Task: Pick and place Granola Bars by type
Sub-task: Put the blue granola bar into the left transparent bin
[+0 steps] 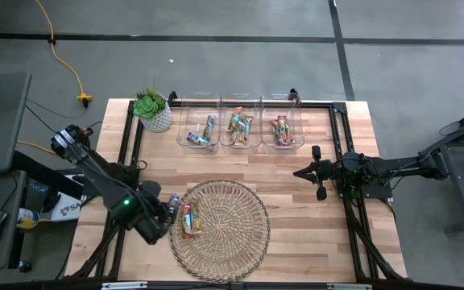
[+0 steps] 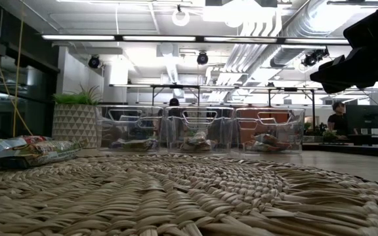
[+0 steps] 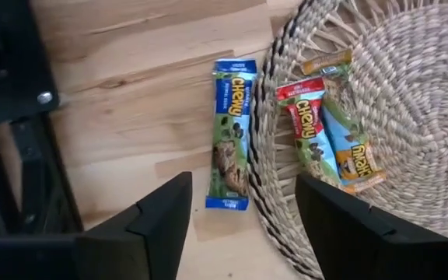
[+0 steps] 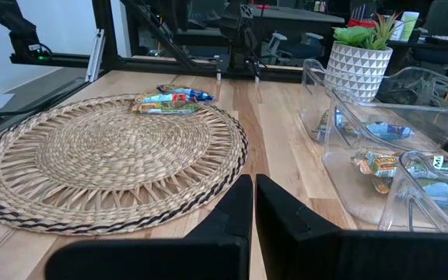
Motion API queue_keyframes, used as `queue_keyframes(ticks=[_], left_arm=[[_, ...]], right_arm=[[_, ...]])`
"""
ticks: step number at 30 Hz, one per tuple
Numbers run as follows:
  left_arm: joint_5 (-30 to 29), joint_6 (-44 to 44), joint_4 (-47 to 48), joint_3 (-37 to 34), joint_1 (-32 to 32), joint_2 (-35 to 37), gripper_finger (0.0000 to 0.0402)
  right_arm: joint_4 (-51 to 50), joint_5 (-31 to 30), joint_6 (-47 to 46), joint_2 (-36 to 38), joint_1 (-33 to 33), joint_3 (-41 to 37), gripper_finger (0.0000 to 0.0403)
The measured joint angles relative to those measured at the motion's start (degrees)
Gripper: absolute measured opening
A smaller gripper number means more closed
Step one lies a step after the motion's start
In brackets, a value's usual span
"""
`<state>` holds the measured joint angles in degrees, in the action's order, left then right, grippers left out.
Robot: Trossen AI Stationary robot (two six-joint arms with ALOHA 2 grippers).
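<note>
A blue-wrapped granola bar lies flat on the wooden table just outside the rim of the round wicker mat. A red-wrapped bar and an orange and blue one lie on the mat's left edge, side by side; they also show in the high view. My left gripper is open and empty, above the blue bar, at the mat's left side. My right gripper is shut and empty, hovering right of the mat, its fingers close together. Sorted bars lie in three clear bins.
The three clear bins stand in a row at the table's far side, the left with blue bars, the middle with green/tan ones, the right with pink/red ones. A potted plant stands left of them. Black frame rails run along the table's sides.
</note>
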<state>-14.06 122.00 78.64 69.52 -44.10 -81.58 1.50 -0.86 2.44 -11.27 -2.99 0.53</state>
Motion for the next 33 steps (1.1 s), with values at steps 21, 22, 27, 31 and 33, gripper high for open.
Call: queue_keyframes(ticks=[21,22,27,31,33], left_arm=[[7.2,-15.5,-31.7,-27.6,7.0,8.9,0.023],[7.2,-15.9,-32.1,-28.4,7.0,9.5,0.023],[7.6,-16.8,-36.5,-33.6,7.0,12.1,0.023],[7.6,-17.5,-42.5,-37.4,7.0,14.1,0.023],[7.1,-18.1,-45.1,-38.7,7.0,14.9,0.023]], right_arm=[[0.0,0.0,0.0,0.0,0.0,0.0,0.0],[0.0,0.0,0.0,0.0,0.0,0.0,0.0],[0.0,0.0,0.0,0.0,0.0,0.0,0.0],[0.0,0.0,0.0,0.0,0.0,0.0,0.0],[0.0,0.0,0.0,0.0,0.0,0.0,0.0]])
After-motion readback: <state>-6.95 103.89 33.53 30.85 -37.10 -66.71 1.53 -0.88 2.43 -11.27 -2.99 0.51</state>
